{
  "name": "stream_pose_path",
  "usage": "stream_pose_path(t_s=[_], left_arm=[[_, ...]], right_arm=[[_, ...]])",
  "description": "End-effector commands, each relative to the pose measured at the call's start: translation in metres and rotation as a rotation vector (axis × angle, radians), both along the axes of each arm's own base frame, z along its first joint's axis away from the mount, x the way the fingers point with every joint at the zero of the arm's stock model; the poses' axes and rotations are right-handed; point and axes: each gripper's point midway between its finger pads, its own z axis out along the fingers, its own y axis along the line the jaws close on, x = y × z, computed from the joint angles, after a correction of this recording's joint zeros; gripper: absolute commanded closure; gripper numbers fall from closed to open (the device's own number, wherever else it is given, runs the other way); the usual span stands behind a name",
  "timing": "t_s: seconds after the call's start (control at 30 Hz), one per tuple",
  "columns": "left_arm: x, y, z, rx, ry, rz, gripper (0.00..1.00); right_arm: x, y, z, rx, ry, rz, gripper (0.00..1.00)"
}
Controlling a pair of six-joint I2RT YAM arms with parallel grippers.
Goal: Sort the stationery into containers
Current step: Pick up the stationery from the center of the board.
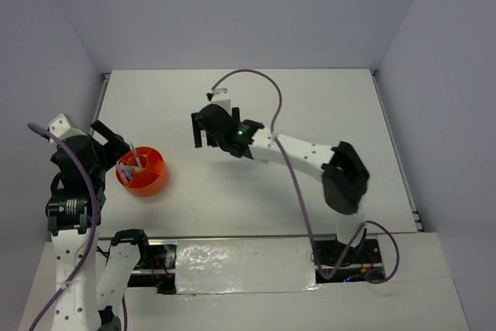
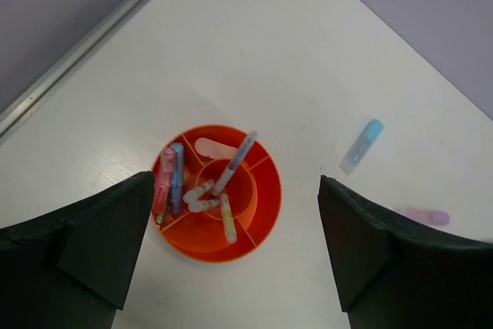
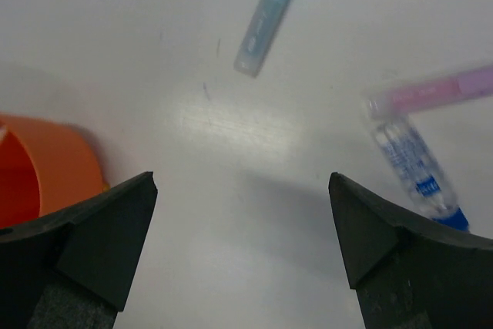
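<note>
The orange cup [image 2: 202,253] has inner dividers and holds several stationery pieces: pastel capsules, a pink and a blue one along its left wall, and a blue-tipped pen [image 2: 235,162] leaning in the centre well. My left gripper [image 2: 236,182] hangs open high and to the left of the orange cup [image 1: 151,185], holding nothing. On the table lie a light blue capsule [image 3: 268,15], a pink piece [image 3: 435,92] and a clear blue-tipped pen [image 3: 416,171]. My right gripper [image 3: 243,179] is open and empty above bare table, just short of them. The top view hides these three under the right arm.
The orange cup [image 3: 54,159] shows at the left edge of the right wrist view. Grey walls enclose the white table [image 1: 310,106] on three sides. A purple cable [image 1: 279,106] loops over the right arm. The light blue capsule [image 2: 362,146] lies right of the cup.
</note>
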Motion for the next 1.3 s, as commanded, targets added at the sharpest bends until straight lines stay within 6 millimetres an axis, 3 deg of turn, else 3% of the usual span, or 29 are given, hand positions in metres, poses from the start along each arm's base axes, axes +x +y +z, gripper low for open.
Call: stream_pose_path(t_s=[0.0, 0.03, 0.07, 0.1, 0.13, 0.17, 0.2, 0.23, 0.37, 0.4, 0.43, 0.5, 0.7, 0.73, 0.8, 0.93, 1.17, 1.27], left_arm=[[-0.005, -0.031, 0.003, -0.054, -0.044, -0.167, 0.01], [-0.002, -0.035, 0.006, -0.036, -0.064, -0.203, 0.01], [-0.001, -0.039, 0.004, -0.036, -0.066, -0.231, 0.01], [0.0, -0.044, -0.001, -0.044, -0.056, -0.259, 0.01], [0.0, -0.045, -0.004, -0.044, -0.049, -0.271, 0.01], [0.001, -0.047, -0.004, -0.046, -0.047, -0.283, 0.01], [0.003, -0.053, -0.002, -0.053, -0.05, -0.316, 0.01], [0.004, -0.057, 0.001, -0.047, -0.054, -0.337, 0.01], [0.007, -0.067, 0.018, -0.039, -0.071, -0.394, 0.01], [0.009, -0.072, 0.02, -0.035, -0.071, -0.425, 0.01], [0.009, -0.076, 0.02, -0.037, -0.067, -0.446, 0.01], [0.01, -0.078, 0.018, -0.021, -0.063, -0.461, 0.01], [0.009, -0.082, 0.01, 0.006, -0.06, -0.476, 0.01], [0.009, -0.082, 0.012, 0.006, -0.065, -0.481, 0.01], [0.008, -0.085, 0.015, 0.005, -0.071, -0.498, 0.01], [0.005, -0.087, 0.02, 0.009, -0.072, -0.511, 0.01], [0.0, -0.087, 0.023, 0.02, -0.087, -0.515, 0.01], [-0.002, -0.087, 0.022, 0.022, -0.088, -0.518, 0.01]], right_arm=[[0.037, -0.003, -0.027, -0.078, 0.059, -0.216, 0.0], [0.054, 0.014, -0.002, -0.018, 0.035, -0.225, 0.0], [0.063, 0.019, -0.011, -0.029, 0.047, -0.229, 0.0], [0.072, 0.022, -0.045, -0.087, 0.094, -0.225, 0.03], [0.087, 0.034, -0.029, -0.042, 0.067, -0.223, 0.04], [0.095, 0.036, -0.059, -0.082, 0.093, -0.232, 0.07], [0.106, 0.03, -0.066, -0.084, 0.108, -0.244, 0.09], [0.114, 0.034, -0.065, -0.063, 0.103, -0.245, 0.11], [0.135, 0.049, -0.096, -0.005, 0.118, -0.194, 0.18], [0.141, 0.056, -0.086, 0.008, 0.095, -0.165, 0.18], [0.143, 0.059, -0.098, -0.008, 0.1, -0.154, 0.18], [0.148, 0.067, -0.091, 0.002, 0.084, -0.127, 0.18], [0.141, 0.065, -0.116, -0.037, 0.142, -0.1, 0.28], [0.14, 0.061, -0.13, -0.063, 0.167, -0.1, 0.4], [0.131, 0.055, -0.136, -0.114, 0.197, -0.088, 0.45], [0.113, 0.041, -0.145, -0.182, 0.263, -0.064, 0.44], [0.105, 0.029, -0.15, -0.226, 0.325, -0.013, 0.35], [0.097, 0.034, -0.152, -0.199, 0.36, 0.059, 0.35]])
